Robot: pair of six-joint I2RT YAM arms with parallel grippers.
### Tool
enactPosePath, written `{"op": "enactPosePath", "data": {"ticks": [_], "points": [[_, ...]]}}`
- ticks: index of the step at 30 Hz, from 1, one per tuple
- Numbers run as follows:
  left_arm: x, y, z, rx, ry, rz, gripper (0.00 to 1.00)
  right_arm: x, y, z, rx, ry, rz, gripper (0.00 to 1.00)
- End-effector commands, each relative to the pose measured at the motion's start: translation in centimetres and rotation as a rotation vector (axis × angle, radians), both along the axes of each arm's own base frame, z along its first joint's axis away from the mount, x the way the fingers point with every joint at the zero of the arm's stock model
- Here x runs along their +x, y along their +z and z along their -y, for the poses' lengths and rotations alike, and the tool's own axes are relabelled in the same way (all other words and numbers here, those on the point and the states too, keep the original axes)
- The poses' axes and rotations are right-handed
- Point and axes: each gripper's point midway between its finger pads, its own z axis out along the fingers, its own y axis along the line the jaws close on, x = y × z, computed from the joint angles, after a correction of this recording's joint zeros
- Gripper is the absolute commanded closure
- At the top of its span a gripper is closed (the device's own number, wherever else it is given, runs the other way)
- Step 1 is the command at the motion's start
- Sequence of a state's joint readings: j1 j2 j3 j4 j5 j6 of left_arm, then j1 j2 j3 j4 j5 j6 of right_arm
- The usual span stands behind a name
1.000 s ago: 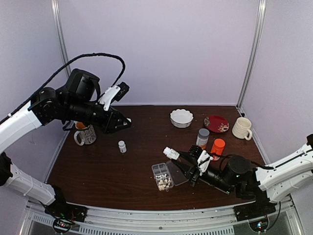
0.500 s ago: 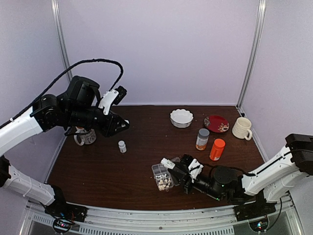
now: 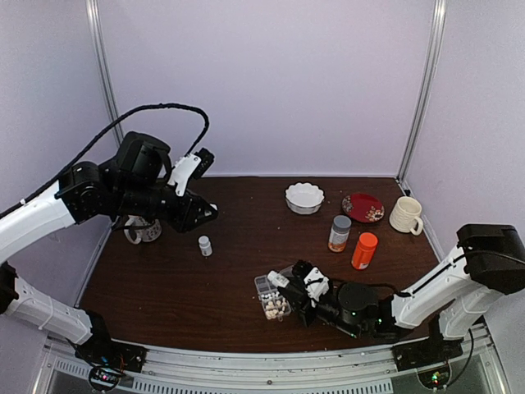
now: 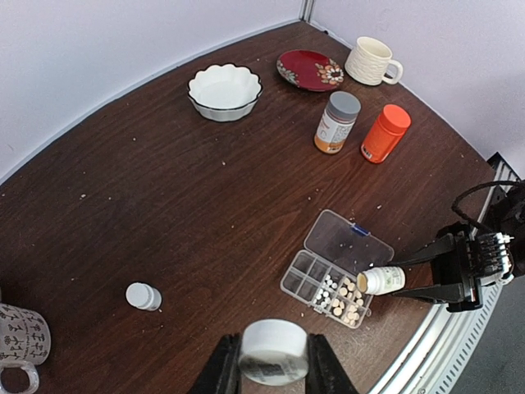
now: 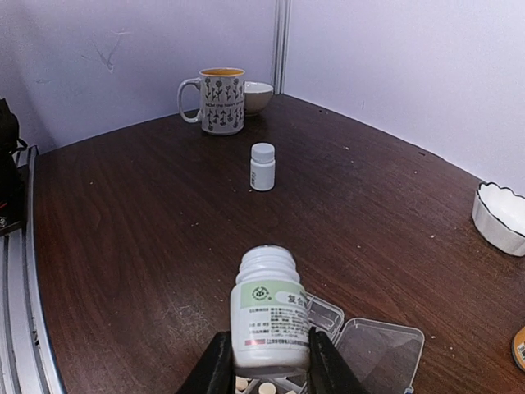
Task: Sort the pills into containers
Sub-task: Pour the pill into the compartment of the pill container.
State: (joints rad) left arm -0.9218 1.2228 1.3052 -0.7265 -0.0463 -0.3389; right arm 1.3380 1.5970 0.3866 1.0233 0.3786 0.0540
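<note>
Lower over the counter (image 3: 164, 279) since a second ago, the right fingers (image 5: 221, 363) now clamp a tilted white bottle (image 5: 269, 316), its mouth over the organiser box (image 4: 349, 242). Pills (image 4: 343, 300) cluster in the containers (image 4: 305, 279) at the box's end nearest the bottle; its lid lies open. High and well apart, the left fingers (image 4: 230, 371) pinch a white cap (image 4: 273, 349).
</note>
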Motion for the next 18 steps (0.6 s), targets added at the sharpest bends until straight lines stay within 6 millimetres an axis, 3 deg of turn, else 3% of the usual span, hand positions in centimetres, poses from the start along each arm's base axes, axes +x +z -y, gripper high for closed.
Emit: {"op": "enactPosePath", "data": {"ticks": [1, 7, 18], "points": [[0.8, -0.3, 0.6, -0.028, 0.017, 0.015, 1.0, 0.9, -1.1, 0.0, -0.006, -0.034, -0.079, 0.98], [1.1, -0.7, 0.5, -0.035, 0.025, 0.037, 1.0, 1.8, -2.5, 0.3, -0.028, -0.065, -0.128, 0.98], [1.6, -4.1, 0.4, 0.027, 0.049, 0.009, 1.0, 2.8, -4.3, 0.0, -0.079, -0.124, -0.171, 0.99]]}}
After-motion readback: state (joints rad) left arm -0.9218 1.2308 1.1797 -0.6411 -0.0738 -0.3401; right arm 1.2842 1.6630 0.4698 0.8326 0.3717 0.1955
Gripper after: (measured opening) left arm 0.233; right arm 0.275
